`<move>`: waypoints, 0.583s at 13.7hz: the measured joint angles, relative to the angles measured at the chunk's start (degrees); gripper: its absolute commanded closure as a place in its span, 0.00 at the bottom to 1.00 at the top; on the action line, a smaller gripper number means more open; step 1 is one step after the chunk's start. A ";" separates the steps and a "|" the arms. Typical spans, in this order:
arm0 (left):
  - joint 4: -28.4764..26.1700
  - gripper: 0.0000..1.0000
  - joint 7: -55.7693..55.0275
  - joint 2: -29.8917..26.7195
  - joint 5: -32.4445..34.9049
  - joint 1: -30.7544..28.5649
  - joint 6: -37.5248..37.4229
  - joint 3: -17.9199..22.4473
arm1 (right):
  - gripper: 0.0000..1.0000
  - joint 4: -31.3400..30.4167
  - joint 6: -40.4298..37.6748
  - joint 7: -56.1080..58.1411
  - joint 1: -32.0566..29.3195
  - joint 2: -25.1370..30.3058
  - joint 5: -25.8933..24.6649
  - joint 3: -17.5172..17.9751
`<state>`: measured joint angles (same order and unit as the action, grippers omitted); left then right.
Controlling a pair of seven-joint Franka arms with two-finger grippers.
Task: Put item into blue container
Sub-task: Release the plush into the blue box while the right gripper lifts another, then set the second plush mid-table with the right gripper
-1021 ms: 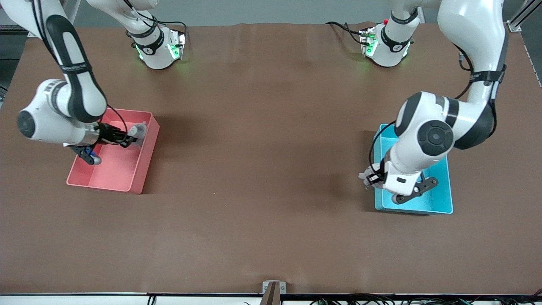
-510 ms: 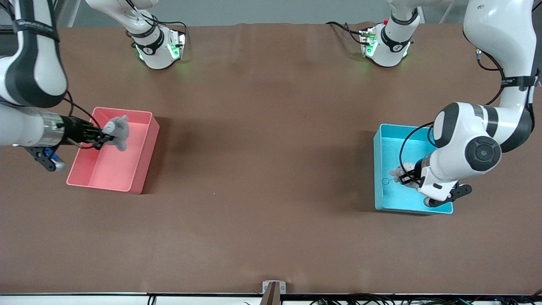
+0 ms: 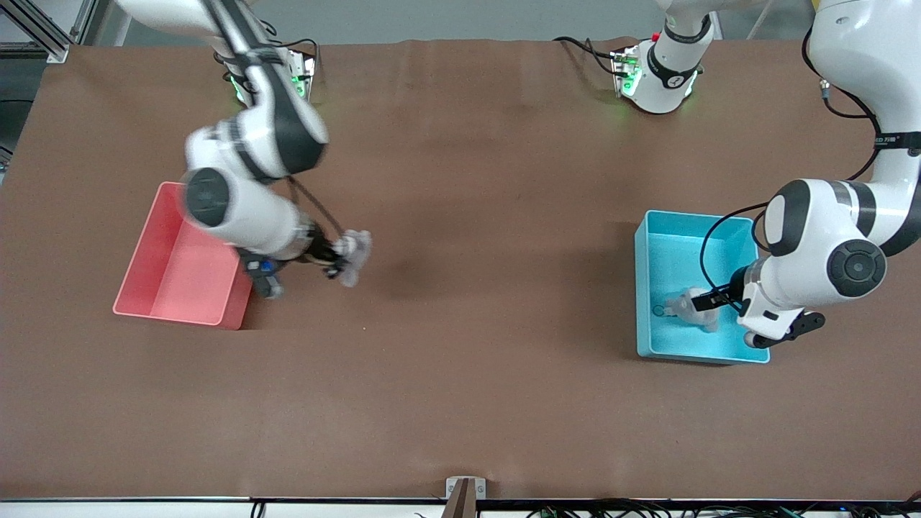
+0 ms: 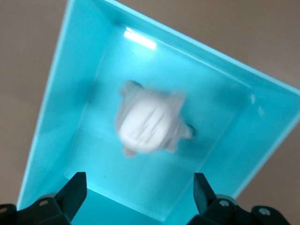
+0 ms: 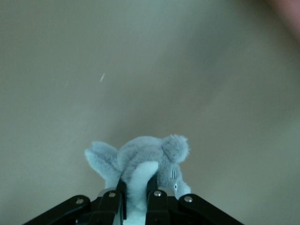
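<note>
The blue container (image 3: 669,248) stands toward the left arm's end of the table. A pale plush toy (image 3: 683,308) is inside it, blurred in the left wrist view (image 4: 150,124). My left gripper (image 3: 709,298) hangs open over the container (image 4: 51,117), and nothing is between its fingers (image 4: 75,192). My right gripper (image 3: 332,260) is shut on a grey plush elephant (image 3: 352,255) over the bare table, beside the pink bin. In the right wrist view the elephant (image 5: 140,159) is pinched in the gripper (image 5: 136,194).
A pink bin (image 3: 173,270) of the same shape sits toward the right arm's end of the table, with nothing showing inside. The two arm bases (image 3: 270,79) (image 3: 658,75) stand farthest from the front camera. A brown mat covers the table.
My right arm lifted the grey elephant out of the pink bin and swung it toward the table's middle. My left gripper moved over the blue container and opened, letting the pale plush go.
</note>
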<state>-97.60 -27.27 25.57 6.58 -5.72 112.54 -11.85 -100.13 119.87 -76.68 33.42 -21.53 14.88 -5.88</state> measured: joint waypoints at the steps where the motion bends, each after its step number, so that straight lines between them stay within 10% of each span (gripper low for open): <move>1: 0.10 0.00 -1.17 -0.03 0.00 0.10 -0.25 -1.35 | 1.00 0.15 4.85 -5.06 3.94 -3.06 -0.12 0.00; 8: 0.17 0.00 -18.54 0.64 -3.32 1.86 -0.07 -8.51 | 0.98 12.32 15.16 -20.96 11.36 -19.75 -0.19 -0.43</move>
<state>-97.43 -45.81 26.21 3.27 -3.86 112.46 -20.35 -87.81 135.03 -97.64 44.78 -41.28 14.69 -6.31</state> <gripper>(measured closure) 0.000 0.819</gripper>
